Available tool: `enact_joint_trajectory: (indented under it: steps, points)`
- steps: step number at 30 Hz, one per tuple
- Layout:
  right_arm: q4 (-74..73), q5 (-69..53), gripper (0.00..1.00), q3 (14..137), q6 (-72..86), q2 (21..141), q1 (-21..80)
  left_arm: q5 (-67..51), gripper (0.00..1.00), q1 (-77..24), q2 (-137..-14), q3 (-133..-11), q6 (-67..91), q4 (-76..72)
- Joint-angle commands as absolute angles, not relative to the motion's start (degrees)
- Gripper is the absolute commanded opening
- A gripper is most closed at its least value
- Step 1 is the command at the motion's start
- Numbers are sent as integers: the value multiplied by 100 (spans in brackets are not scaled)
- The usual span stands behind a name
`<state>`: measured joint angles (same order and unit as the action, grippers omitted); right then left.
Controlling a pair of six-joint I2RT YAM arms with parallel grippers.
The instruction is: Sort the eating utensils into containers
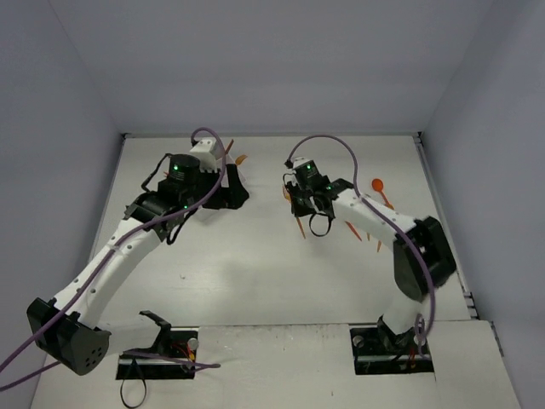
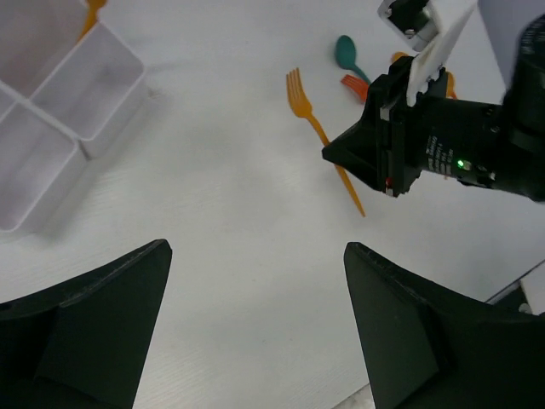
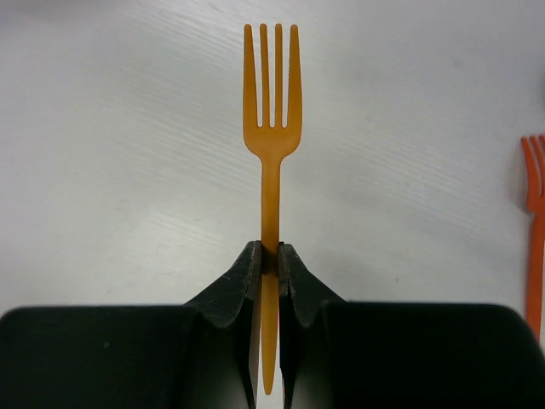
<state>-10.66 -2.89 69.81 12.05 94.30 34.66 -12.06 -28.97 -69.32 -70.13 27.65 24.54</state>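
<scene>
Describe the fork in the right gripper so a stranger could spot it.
Find the right arm above the white table. Its gripper is shut on the handle of an orange fork, tines pointing away. The neighbouring orange fork lies ungripped.

White table (image 1: 255, 273): compartment tray (image 2: 82, 146), teal spoon (image 2: 346, 49), orange spoon (image 1: 377, 185).

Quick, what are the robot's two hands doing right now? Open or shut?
Left gripper: open, empty.
Right gripper: shut on the thin orange plastic fork.
</scene>
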Motion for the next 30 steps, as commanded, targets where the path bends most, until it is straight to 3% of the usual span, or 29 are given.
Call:
enact_joint_trajectory:
  steps: [1, 8, 23, 30]
  points:
    - [-350, -526, 0, 6623, 1294, 8121, 3815, -1121, 80, -3305, -7025, -7457, 3308, 1395]
    - [-62, -891, 0, 6382, 1561, 7349, 4007, -765, 75, -3705, -7178, -7547, 3242, 893]
    - [268, -1037, 0, 6383, 1679, 7121, 4096, -515, 66, -4129, -7776, -7859, 3281, 907]
    - [315, -1028, 0, 6363, 1714, 7109, 4096, -460, 48, -4156, -7805, -7789, 3404, 804]
